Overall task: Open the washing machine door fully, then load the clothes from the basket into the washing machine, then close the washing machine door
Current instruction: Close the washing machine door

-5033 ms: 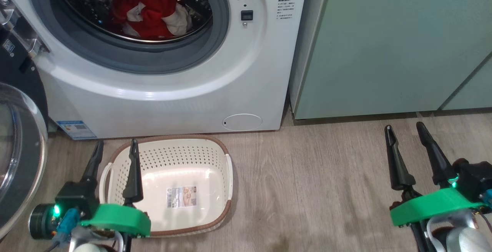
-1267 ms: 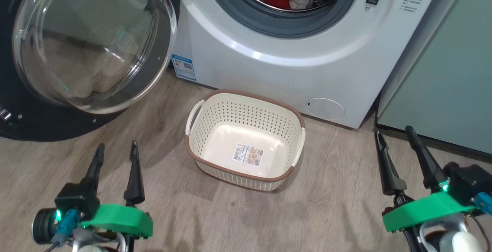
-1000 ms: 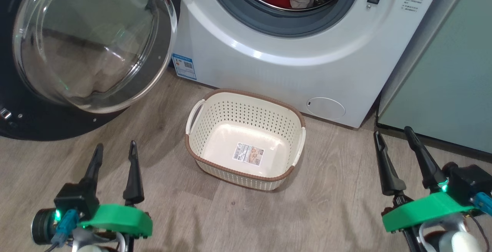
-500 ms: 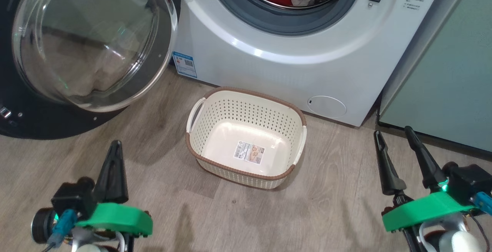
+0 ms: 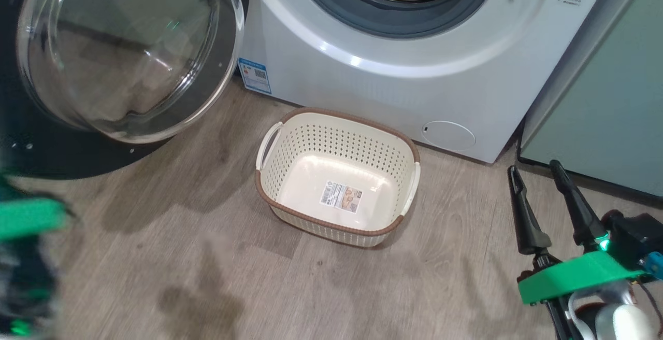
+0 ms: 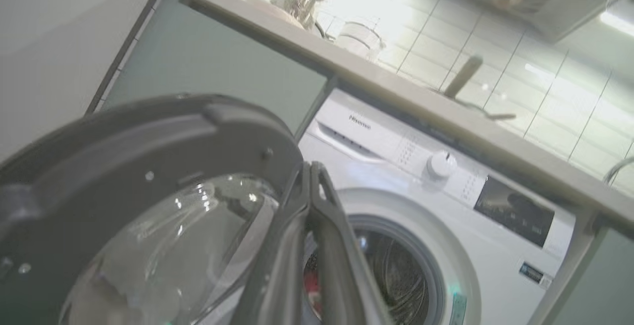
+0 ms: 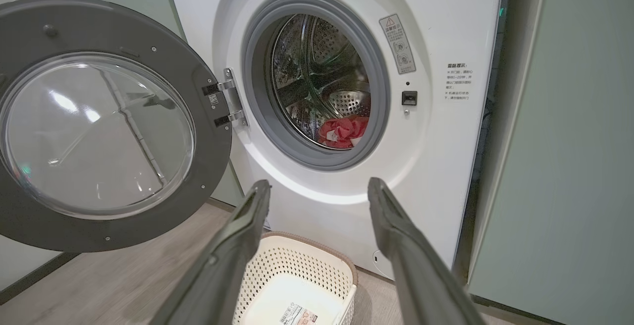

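Left fingers point(image 6: 287, 250) now closed, right fingers point(image 7: 396, 245) apart

Even, fairly bright indoor light fills the head view: the white front-loading washing machine point(image 5: 414, 96) carries a glare spot on its curved front, and the large round door with black rim and clear glass bowl point(image 5: 129, 55) throws a soft shadow on the grey wood-look floor point(image 5: 207, 278). At the left edge the green cover on the left arm point(image 5: 28, 218) is motion-blurred. The left wrist view is hazy, its white tiled wall point(image 6: 495, 57) overexposed. The right wrist view is crisp.
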